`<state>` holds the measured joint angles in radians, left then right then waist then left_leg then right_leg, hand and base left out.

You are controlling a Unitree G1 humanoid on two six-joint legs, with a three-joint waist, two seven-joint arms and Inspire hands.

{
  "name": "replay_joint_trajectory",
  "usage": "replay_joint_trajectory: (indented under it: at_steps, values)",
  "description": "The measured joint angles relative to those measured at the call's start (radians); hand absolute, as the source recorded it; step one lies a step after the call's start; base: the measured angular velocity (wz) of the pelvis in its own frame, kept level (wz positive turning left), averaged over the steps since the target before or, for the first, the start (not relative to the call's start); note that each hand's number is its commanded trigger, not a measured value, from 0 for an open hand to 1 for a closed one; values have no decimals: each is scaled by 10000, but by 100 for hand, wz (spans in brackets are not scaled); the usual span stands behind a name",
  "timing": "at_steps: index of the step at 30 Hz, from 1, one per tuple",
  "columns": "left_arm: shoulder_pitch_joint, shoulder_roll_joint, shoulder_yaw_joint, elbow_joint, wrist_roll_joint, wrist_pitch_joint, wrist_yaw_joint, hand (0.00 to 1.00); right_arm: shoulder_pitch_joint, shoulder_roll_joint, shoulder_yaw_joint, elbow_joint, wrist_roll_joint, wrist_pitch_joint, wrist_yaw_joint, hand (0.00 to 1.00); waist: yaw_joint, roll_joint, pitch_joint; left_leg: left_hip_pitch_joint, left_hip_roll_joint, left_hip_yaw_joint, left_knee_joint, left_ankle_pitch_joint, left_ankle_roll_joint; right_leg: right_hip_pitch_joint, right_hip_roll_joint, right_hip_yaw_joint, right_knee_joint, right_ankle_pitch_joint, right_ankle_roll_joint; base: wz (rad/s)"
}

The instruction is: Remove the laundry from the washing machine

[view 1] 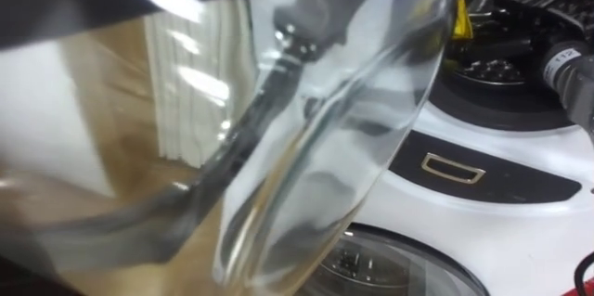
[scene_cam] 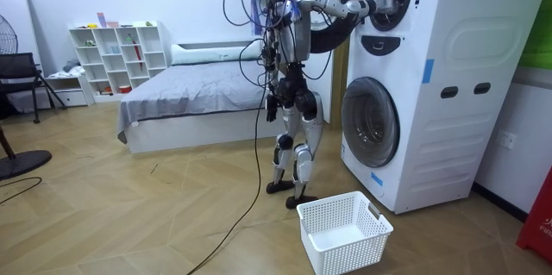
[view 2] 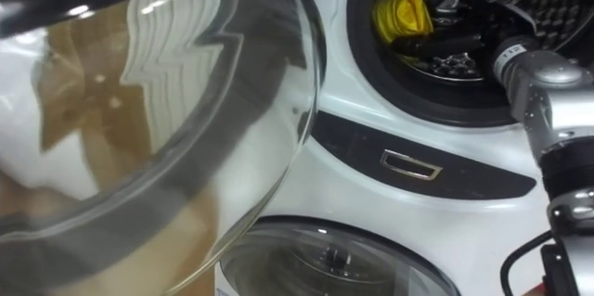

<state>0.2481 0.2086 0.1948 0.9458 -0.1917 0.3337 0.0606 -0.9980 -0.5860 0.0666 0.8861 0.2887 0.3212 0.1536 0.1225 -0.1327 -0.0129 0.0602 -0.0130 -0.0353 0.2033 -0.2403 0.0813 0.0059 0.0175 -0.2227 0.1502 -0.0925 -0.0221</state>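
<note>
— Clothes, where?
— One yellow cloth [view 2: 399, 13], bunched in the upper drum [view 2: 566, 4], by its left rim.
— R hand?
— Right hand [view 2: 445, 44] is reached into that drum, just beside the cloth, maybe touching. Grip: can't tell, too dark in there.
— L hand?
— Left hand [scene_cam: 272, 107] hangs by the hip in room view. Its grip is open.
— Door?
— Round glass door [view 2: 186, 101] is swung open, v. close to the head cam, on the left. Lower door [view 2: 334, 259] is closed.
— Any writing?
— Gold-outlined badge [view 2: 408, 164] on the dark panel [view 2: 483, 180] below the drum, no text legible. Blue label [scene_cam: 427, 70] on the side of the stacked machines [scene_cam: 466, 77], print too small.
— Robot?
— Upright, facing the stack. White basket [scene_cam: 354, 253] on the floor near its feet.
</note>
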Motion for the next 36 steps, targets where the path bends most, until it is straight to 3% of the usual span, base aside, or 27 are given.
replay_joint_trajectory:
  at_steps: [1,2,3,5,11,18,23,36]
  values:
    - [-82,24,-1,129,4,17,-100,0,-131,-2,3,179,-64,-2,159,24,-1,5,21,5,1,9,3,1,-1,8,0,7,-6,0,0,0]
    - [-189,54,-1,302,-2,48,-169,0,-294,-3,3,469,-106,-26,358,70,-1,30,66,40,4,9,12,1,-2,54,-4,1,-16,0,-1,0]
    - [-206,61,0,333,-1,60,-217,0,-349,-4,3,571,-109,-23,431,100,3,35,91,55,5,7,13,1,-2,76,-1,8,-25,-1,-1,0]
    - [-213,111,-17,366,-15,81,-330,0,-449,-13,-24,832,-104,-26,703,100,-23,-8,135,55,-1,1,21,2,-3,121,9,112,-105,0,-1,0]
    - [-351,187,-80,801,-122,52,-352,0,-450,-24,232,777,215,-40,1550,100,-62,27,169,38,-5,5,-41,-2,-13,151,29,176,-149,0,-1,0]
    - [-538,292,-414,1046,-125,-37,-439,0,-453,-26,288,791,244,-250,1680,100,-58,66,190,56,0,7,-25,2,-18,134,36,152,-154,0,-1,0]
    - [-726,322,-521,1131,-123,-314,-471,0,-454,-26,291,883,260,-478,1711,100,4,116,209,58,0,11,17,4,-18,138,28,157,-163,-1,-2,0]
    - [-763,389,-652,1391,-134,-603,-522,0,-452,-36,318,972,587,-657,1748,100,11,78,147,70,10,15,20,8,-24,150,-1,174,-169,-3,-4,0]
